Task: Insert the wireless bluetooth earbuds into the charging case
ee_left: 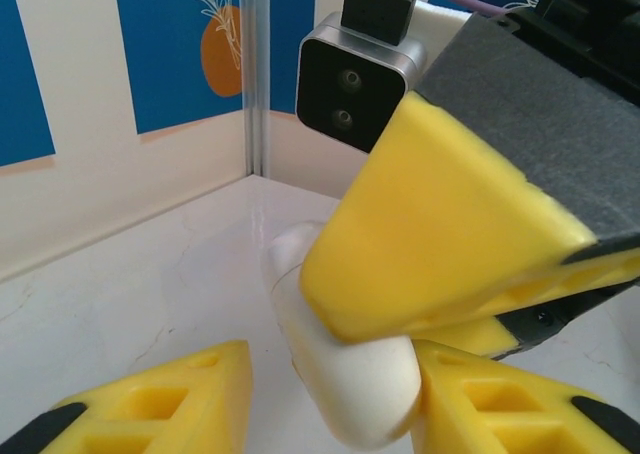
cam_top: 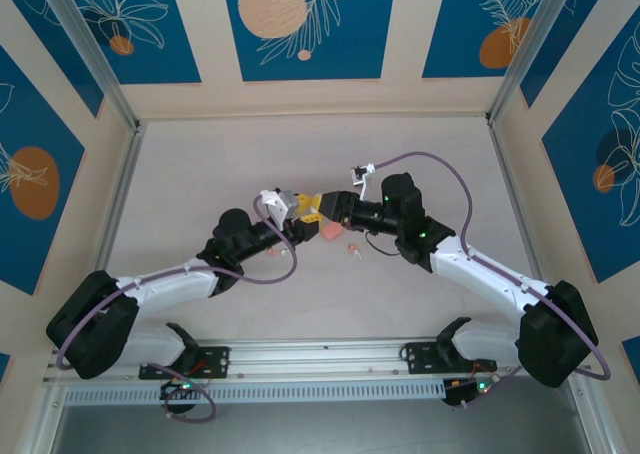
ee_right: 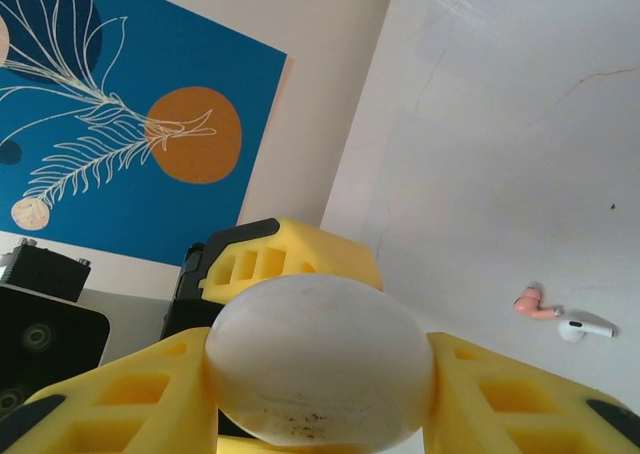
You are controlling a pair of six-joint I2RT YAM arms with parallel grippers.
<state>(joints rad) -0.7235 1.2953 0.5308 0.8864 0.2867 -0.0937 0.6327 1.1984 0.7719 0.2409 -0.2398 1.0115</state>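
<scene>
Two grippers crowd one white object, with the case and earbuds loose below!
Right gripper (ee_right: 320,404) is clamped on a smooth, rounded white object (ee_right: 320,354). Left gripper (ee_left: 335,419) straddles it half-open, one finger close against it, the other apart. The pink case (cam_top: 330,232) lies near the middle of the table (cam_top: 200,174), just under the fingers, with the earbuds (cam_top: 352,249) on both sides of it, toward the near left and near right. The danger: a squeeze from both sides could pop that slick object free, and a drop or a low arm sweep would likely scatter the tiny buds or shove the case.
</scene>
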